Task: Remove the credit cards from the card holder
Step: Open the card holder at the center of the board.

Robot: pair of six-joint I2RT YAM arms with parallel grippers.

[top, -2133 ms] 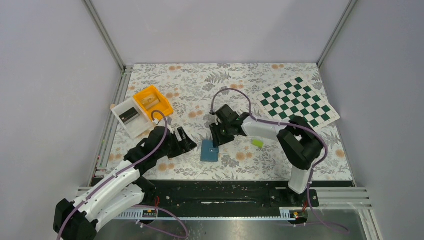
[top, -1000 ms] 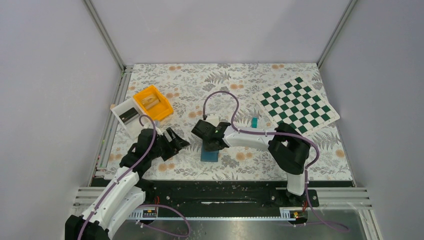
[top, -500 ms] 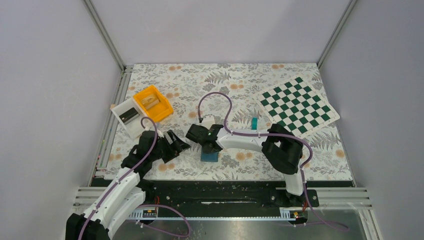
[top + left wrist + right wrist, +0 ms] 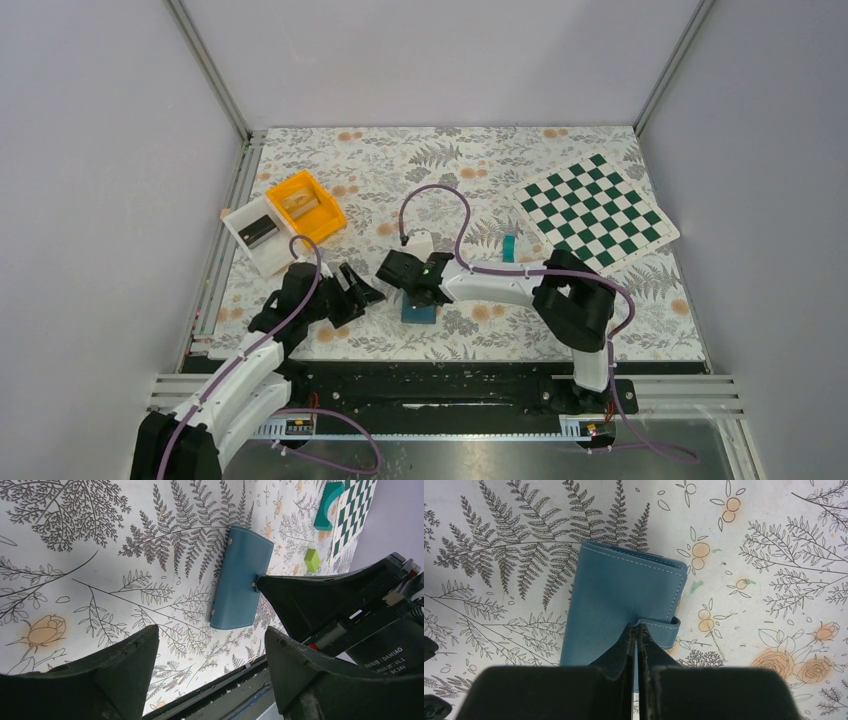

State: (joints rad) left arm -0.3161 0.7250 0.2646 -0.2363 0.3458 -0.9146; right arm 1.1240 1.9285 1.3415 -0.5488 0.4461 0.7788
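The blue-teal card holder (image 4: 422, 313) lies closed on the floral mat; it also shows in the left wrist view (image 4: 240, 575) and the right wrist view (image 4: 614, 595). My right gripper (image 4: 415, 293) (image 4: 635, 626) is shut, its fingertips pinched on the holder's strap tab (image 4: 661, 628). My left gripper (image 4: 365, 290) (image 4: 211, 632) is open and empty, just left of the holder. A teal block (image 4: 510, 247) (image 4: 327, 505) and a lime-green block (image 4: 311, 560) lie on the mat to the right; the green one is hidden under the right arm in the top view.
An orange bin (image 4: 305, 205) and a white bin (image 4: 258, 235) stand at the back left. A green-and-white chessboard mat (image 4: 598, 205) lies at the back right. The right arm's purple cable loops above the holder.
The right arm shifted slightly over the holder and closed on its strap. A teal block came into view on the mat to the right. The left gripper edged toward the holder.
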